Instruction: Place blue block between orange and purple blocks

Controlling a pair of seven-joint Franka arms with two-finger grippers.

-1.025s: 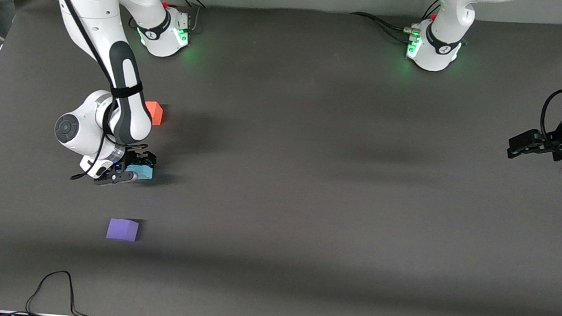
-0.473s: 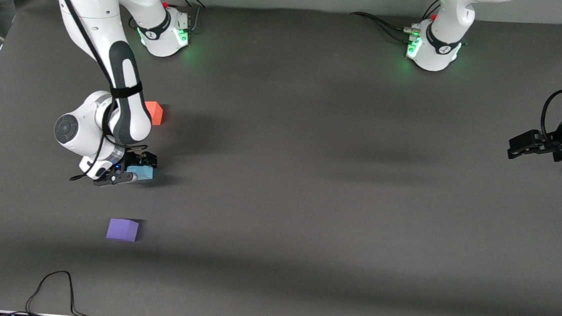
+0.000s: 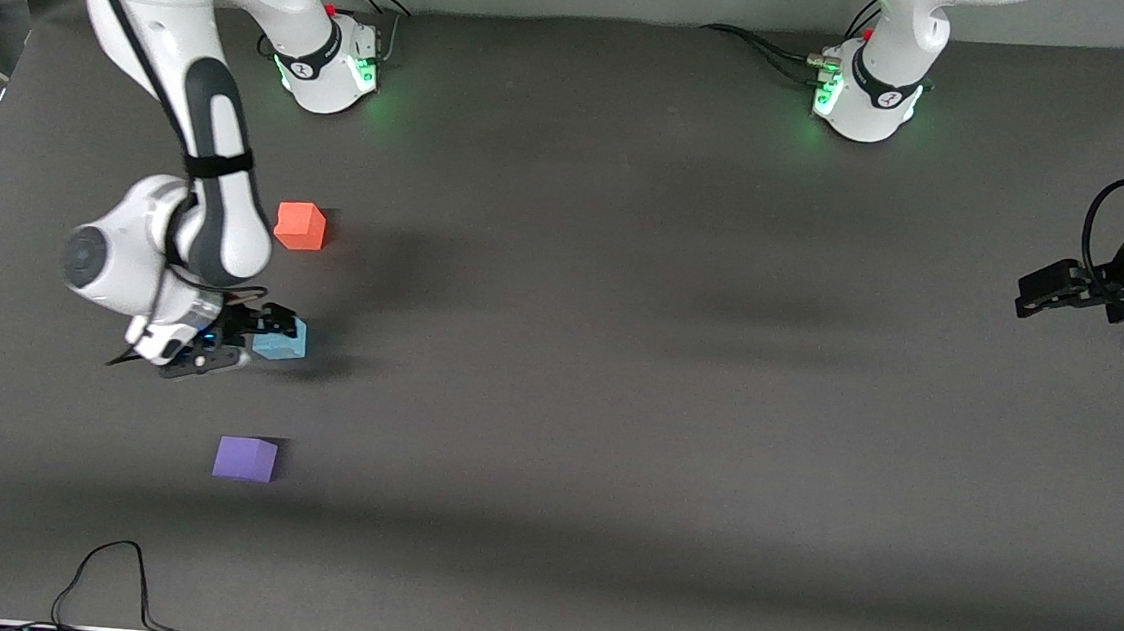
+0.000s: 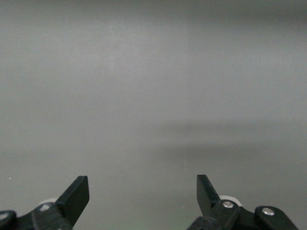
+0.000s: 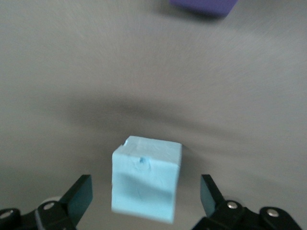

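Note:
The blue block (image 3: 281,342) rests on the table between the orange block (image 3: 300,226) and the purple block (image 3: 245,458), roughly in line with them. My right gripper (image 3: 247,339) is open and raised well above the table beside the blue block. In the right wrist view its fingers (image 5: 82,191) stand apart on either side of the blue block (image 5: 146,179) with a gap on each side, and an edge of the purple block (image 5: 204,5) shows. My left gripper (image 3: 1037,293) waits open and empty at the left arm's end of the table, over bare mat (image 4: 143,191).
A black cable (image 3: 106,571) loops on the mat near the front edge, closer to the camera than the purple block. The two arm bases (image 3: 332,57) (image 3: 865,94) stand along the table's back edge.
My right gripper has opened and let go of the blue block, and the right arm has drawn back toward its end of the table, uncovering the orange block. The left arm has not moved.

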